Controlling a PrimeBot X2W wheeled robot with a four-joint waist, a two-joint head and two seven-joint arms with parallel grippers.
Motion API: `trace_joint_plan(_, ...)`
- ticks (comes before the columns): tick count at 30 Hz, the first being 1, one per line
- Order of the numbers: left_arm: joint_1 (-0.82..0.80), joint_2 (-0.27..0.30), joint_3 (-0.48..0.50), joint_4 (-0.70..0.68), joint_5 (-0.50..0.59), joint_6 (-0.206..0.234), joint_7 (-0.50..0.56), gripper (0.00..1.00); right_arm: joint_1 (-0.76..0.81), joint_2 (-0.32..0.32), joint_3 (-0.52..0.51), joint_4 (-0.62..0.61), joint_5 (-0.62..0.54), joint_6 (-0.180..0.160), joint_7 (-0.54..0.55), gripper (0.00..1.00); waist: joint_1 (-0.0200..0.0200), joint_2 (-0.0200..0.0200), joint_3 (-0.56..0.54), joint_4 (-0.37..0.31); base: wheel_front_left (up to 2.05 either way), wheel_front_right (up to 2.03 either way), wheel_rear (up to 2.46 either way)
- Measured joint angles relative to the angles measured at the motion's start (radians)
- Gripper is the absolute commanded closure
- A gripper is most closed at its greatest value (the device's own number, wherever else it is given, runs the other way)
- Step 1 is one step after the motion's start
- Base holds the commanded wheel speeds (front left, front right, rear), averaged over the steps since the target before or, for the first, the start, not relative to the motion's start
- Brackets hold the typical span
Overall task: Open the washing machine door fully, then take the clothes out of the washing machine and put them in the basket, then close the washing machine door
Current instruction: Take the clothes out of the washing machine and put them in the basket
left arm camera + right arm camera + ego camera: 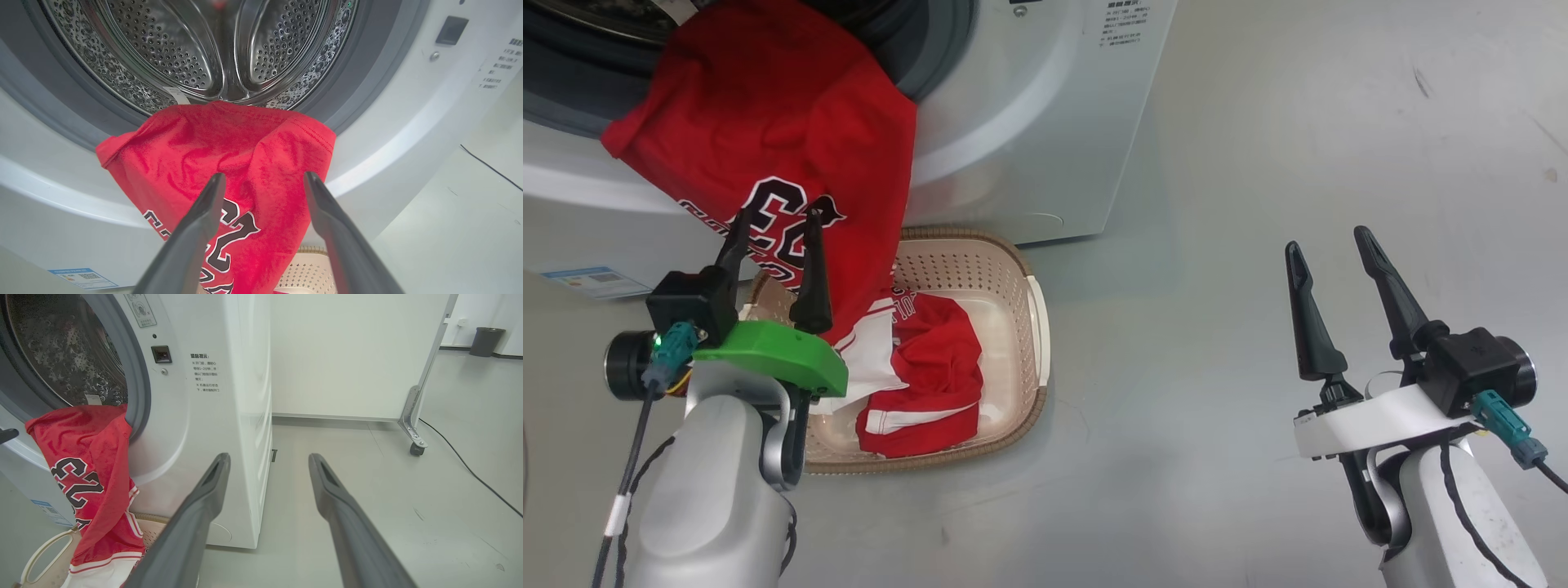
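Observation:
A red garment (pixel 784 122) with a dark "23" hangs out of the washing machine (pixel 1029 122) mouth, draped over the grey gasket and down into the basket (pixel 1021 278). Another red and white garment (pixel 923 376) lies inside the basket. My left gripper (pixel 778 219) is open, its fingers standing just in front of the hanging garment's lettering, with nothing pinched. In the left wrist view the garment (pixel 229 163) spills from the steel drum (pixel 196 45) between and beyond my open left gripper (pixel 263 176). My right gripper (pixel 1330 241) is open over bare floor, well right of the basket. The door is out of view.
The basket sits on the grey floor against the washer's front. A blue label (pixel 592 282) is stuck low on the machine. In the right wrist view a white partition on a caster (pixel 416 449), a black cable (pixel 470 469) and a dark bin (pixel 486 341) stand beyond the washer.

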Motion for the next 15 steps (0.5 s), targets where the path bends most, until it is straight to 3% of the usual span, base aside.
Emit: trace_joint_plan(15, 0.214, 0.002, -0.017, -0.187, 0.086, 0.028, 0.000, 0.00, 0.070, -0.002, 0.000, 0.016, -0.013, -0.007, 0.000, 0.00, 0.0000, 0.0000, -0.128, 0.050, 0.00, 0.00, 0.00)
